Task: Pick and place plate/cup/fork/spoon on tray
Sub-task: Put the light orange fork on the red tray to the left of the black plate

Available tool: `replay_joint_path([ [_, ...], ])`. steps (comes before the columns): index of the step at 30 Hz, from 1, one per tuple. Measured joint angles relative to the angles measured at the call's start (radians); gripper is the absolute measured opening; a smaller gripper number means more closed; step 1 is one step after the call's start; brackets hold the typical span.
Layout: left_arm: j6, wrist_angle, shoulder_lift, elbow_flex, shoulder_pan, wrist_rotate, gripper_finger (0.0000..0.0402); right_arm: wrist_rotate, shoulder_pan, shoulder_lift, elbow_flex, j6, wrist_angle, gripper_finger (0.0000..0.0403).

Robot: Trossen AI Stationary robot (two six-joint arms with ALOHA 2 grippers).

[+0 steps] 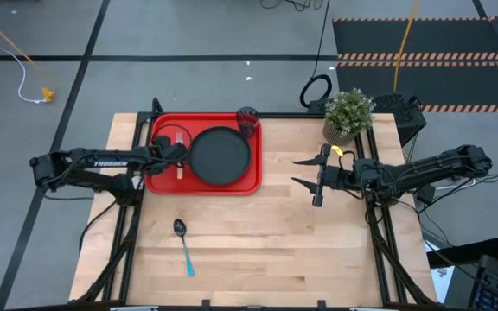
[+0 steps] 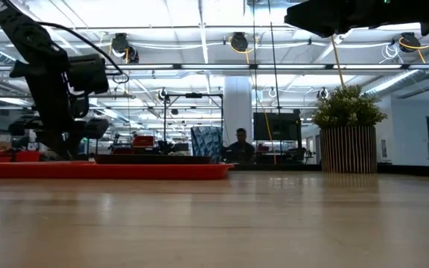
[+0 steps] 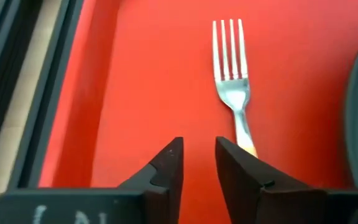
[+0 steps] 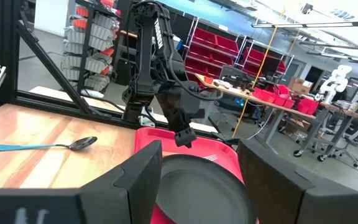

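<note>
The red tray (image 1: 161, 177) lies at the table's far left. The black plate (image 1: 220, 155) sits on its right half, and the dark cup (image 1: 248, 121) stands at its far right corner. The fork (image 3: 231, 68) lies flat on the tray's left part, tines toward the far edge. My left gripper (image 3: 198, 158) hovers low over the tray, fingers a little apart with nothing between them; the fork's tan handle runs under one finger. The blue-handled spoon (image 1: 183, 247) lies on the bare table nearer the front. My right gripper (image 1: 296, 171) is open and empty, right of the tray.
A potted plant (image 1: 348, 114) stands at the table's far right, just behind my right arm. Bare wood spreads across the table's near half around the spoon. A dark frame rail (image 3: 17, 93) runs along the tray's left side.
</note>
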Motion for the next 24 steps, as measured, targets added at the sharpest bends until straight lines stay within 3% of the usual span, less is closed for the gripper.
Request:
replay_joint_path([
  [9,0.083,0.057,0.029,-0.014,0.047,0.024,0.0027,0.000,0.000,0.000,0.000,-0.006,0.001,0.0203],
  [24,0.088,0.212,0.178,-0.018,0.030,0.034,0.0024,0.000,0.000,0.000,0.000,0.004,0.010,0.0203],
])
